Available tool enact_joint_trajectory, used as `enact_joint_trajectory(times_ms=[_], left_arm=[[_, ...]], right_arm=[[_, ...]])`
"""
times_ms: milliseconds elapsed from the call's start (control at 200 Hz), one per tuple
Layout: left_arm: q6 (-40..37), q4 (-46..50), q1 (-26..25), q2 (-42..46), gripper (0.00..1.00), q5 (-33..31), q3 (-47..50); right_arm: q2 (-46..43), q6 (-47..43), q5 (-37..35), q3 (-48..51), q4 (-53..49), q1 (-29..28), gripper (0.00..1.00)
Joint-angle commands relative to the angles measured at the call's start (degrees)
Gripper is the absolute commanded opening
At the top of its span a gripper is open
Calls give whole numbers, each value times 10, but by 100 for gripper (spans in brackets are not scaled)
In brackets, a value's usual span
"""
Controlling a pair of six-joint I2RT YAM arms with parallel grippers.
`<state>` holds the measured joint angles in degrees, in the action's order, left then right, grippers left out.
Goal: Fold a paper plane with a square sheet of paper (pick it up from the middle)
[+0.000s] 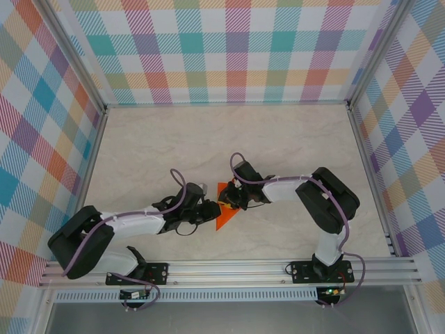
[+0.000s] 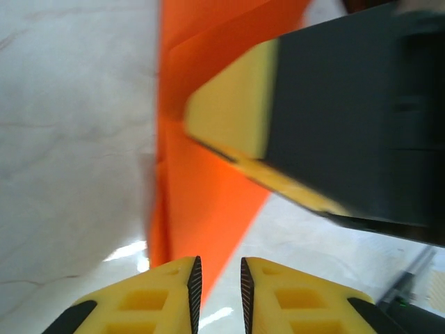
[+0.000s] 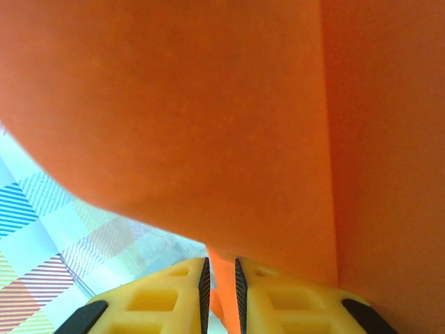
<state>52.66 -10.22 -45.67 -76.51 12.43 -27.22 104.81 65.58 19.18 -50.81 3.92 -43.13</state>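
Note:
The square sheet of paper (image 1: 224,217) is bright orange and folded into a pointed triangle, its tip toward the near edge. It lies between both grippers at the table's middle front. My right gripper (image 1: 227,200) is slightly open at its upper part. In the right wrist view the paper (image 3: 208,104) fills the frame and a strip of it shows in the gap of the right gripper (image 3: 220,278). My left gripper (image 1: 211,211) sits at the paper's left edge. In the left wrist view the left gripper (image 2: 218,278) stands slightly open, the paper (image 2: 201,195) tapering toward its left pad, with table showing in the gap.
The right gripper's yellow and black finger (image 2: 278,118) lies across the paper close in front of the left gripper. Plaid walls (image 1: 236,49) close off the marble table (image 1: 174,139) on three sides. An aluminium rail (image 1: 229,268) runs along the near edge.

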Motion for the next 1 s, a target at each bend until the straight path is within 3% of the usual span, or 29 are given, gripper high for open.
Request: enact_joint_trajectory(times_ms=[0, 200, 460, 715, 995], left_arm=[[-8, -2, -3, 21, 24, 15, -18], [-19, -26, -4, -32, 21, 53, -35], [-22, -52, -4, -106, 16, 54, -45], [-20, 56, -4, -123, 3, -17, -28], [-32, 91, -3, -115, 0, -47, 14]], right_arm=[[30, 0, -19, 9, -79, 0, 21], [33, 2, -16, 9, -76, 0, 21], [34, 2, -13, 5, -76, 0, 21], [26, -12, -10, -9, -80, 4, 22], [-57, -109, -10, -60, -130, 42, 23]])
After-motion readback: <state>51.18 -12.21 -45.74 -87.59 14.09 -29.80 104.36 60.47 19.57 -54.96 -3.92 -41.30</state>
